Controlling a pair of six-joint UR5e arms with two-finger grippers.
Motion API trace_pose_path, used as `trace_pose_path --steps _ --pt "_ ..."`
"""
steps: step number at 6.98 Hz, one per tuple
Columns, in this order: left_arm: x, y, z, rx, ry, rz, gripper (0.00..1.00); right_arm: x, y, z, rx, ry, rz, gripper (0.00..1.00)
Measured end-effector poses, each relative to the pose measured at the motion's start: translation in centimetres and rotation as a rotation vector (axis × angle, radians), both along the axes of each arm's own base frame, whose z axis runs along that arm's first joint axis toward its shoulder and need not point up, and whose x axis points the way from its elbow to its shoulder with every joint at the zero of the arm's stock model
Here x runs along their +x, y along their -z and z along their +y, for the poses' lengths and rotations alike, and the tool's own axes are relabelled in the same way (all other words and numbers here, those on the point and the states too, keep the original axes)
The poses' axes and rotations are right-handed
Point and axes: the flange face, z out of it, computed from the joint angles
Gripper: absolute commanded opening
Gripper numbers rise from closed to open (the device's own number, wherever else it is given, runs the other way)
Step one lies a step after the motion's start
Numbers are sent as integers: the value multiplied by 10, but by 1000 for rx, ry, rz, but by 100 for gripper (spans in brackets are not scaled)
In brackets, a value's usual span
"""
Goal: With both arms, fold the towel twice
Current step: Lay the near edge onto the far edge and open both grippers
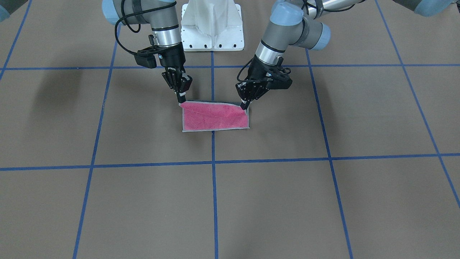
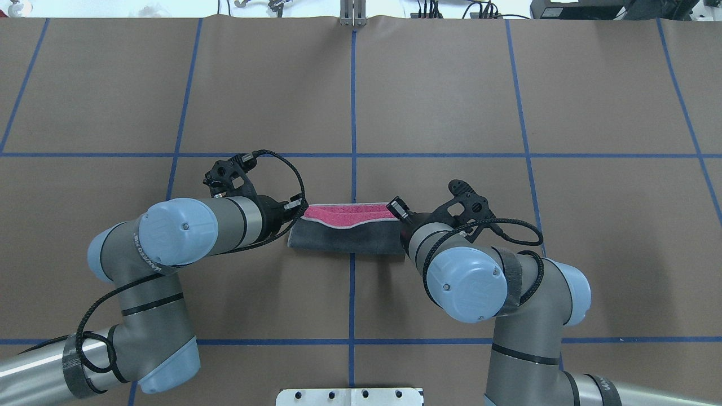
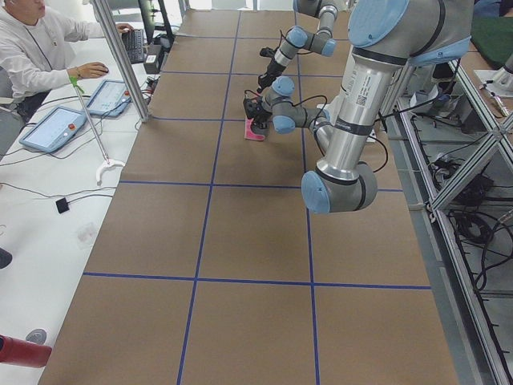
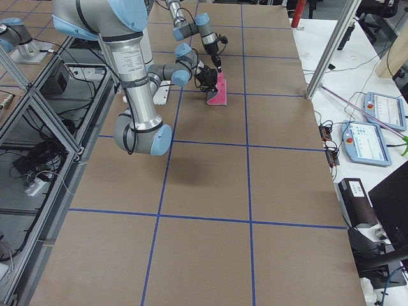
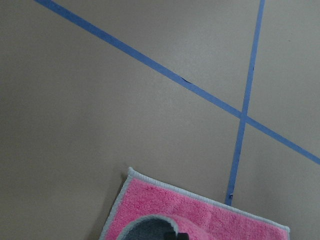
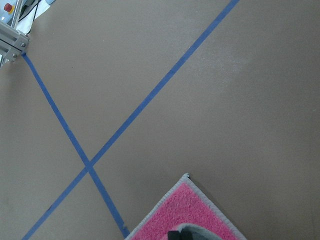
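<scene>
The towel (image 1: 215,118) lies mid-table across a blue tape line, its robot-side edge lifted and curling over. From the front its pink face shows; from overhead a dark grey face (image 2: 344,238) shows with a pink strip (image 2: 350,212) beyond it. My left gripper (image 1: 245,105) is shut on the lifted corner at the front view's right, and overhead it sits at the towel's left end (image 2: 297,212). My right gripper (image 1: 180,101) is shut on the other lifted corner (image 2: 396,209). Each wrist view shows pink towel (image 5: 200,216) (image 6: 185,216) at the bottom, the grey side curling near the fingertips.
The white bolted pedestal (image 1: 212,25) stands behind the towel, between the arm bases. Blue tape lines (image 1: 214,162) grid the brown table. A person (image 3: 32,48) sits at a side bench with tablets (image 3: 54,128) beyond the table's edge, near an aluminium post (image 3: 120,56).
</scene>
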Motion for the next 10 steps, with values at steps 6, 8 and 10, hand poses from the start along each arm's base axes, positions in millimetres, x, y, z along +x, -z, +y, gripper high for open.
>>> trace_pose_path --steps 6,8,10 --pt "4 -15 -10 -5 7 -32 0 -11 1 -19 4 2 28 0" --pt "4 -17 -11 -7 10 -36 13 -12 0 -23 7 2 36 35" --pt "7 -19 -13 -9 11 -41 75 -25 3 -41 -5 -6 49 75"
